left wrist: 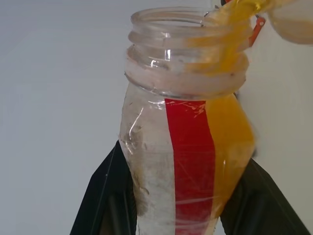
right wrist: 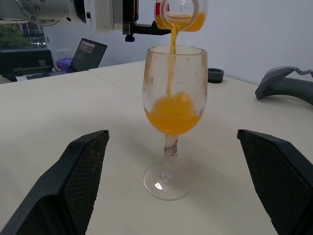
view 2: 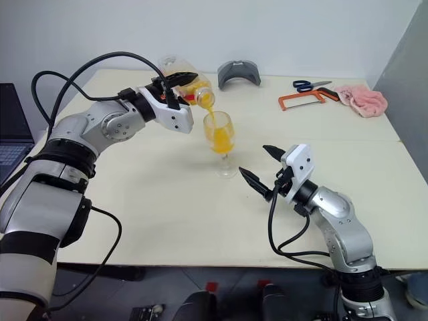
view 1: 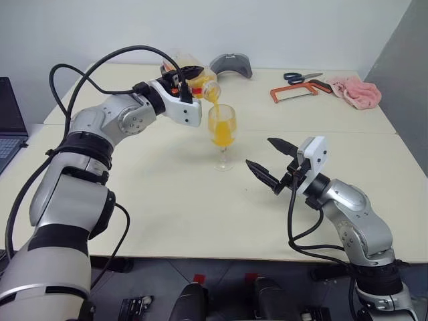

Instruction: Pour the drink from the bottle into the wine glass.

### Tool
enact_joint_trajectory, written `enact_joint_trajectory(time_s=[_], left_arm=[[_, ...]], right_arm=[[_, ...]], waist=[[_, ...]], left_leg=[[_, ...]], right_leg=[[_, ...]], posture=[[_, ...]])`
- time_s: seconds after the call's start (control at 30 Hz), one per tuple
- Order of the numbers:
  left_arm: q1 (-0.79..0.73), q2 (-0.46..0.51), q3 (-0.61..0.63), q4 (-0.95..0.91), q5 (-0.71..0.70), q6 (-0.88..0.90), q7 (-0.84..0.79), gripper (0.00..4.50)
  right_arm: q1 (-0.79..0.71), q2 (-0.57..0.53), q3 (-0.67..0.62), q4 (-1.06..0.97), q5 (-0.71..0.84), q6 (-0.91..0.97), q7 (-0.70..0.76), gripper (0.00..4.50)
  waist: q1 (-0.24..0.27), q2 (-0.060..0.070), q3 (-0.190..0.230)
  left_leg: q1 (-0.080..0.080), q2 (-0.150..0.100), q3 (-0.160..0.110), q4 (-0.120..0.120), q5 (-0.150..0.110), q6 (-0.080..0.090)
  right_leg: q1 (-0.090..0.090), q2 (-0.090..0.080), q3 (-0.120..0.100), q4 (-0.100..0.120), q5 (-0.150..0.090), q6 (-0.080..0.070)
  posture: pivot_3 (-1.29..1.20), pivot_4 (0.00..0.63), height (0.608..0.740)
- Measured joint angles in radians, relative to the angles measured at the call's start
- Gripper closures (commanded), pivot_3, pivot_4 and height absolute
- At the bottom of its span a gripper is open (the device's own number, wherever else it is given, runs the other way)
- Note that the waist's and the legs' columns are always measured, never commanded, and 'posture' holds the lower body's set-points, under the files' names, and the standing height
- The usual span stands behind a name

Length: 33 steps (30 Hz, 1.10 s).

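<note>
My left gripper [view 1: 182, 79] is shut on the bottle [view 1: 198, 83], a clear bottle with a red stripe [left wrist: 188, 161]. It holds it tilted, mouth down, just above the wine glass [view 1: 223, 134]. A thin stream of the orange drink [right wrist: 171, 49] falls from the open mouth into the bowl. The drink [right wrist: 173, 113] fills the bowl's lower part, and some remains in the bottle. The glass stands upright on the table [view 1: 154, 200]. My right gripper [view 1: 261, 152] hovers open just right of the glass's foot and nearer to me, with nothing between its fingers.
At the table's far right lie blue scissors [view 1: 301, 77], an orange hacksaw [view 1: 297, 91] and a pink cloth [view 1: 358, 91]. A grey curved object [view 1: 232, 65] sits at the back behind the bottle. A laptop [view 1: 10, 130] is at the left edge.
</note>
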Motion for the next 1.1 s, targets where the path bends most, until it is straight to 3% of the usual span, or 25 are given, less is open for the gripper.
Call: enact_joint_trajectory(time_s=[1.1], left_arm=[[-0.071,-0.005,-0.053,0.043,0.027,-0.013,0.058,2.84]], right_arm=[[0.000,0.039,0.003,0.000,-0.001,-0.012,-0.022,0.00]], waist=[[0.000,0.000,0.000]], left_leg=[[0.000,0.000,0.000,0.000,0.000,0.000]], right_leg=[[0.000,0.000,0.000,0.001,0.000,0.000]], posture=[[0.00,0.150,0.740]])
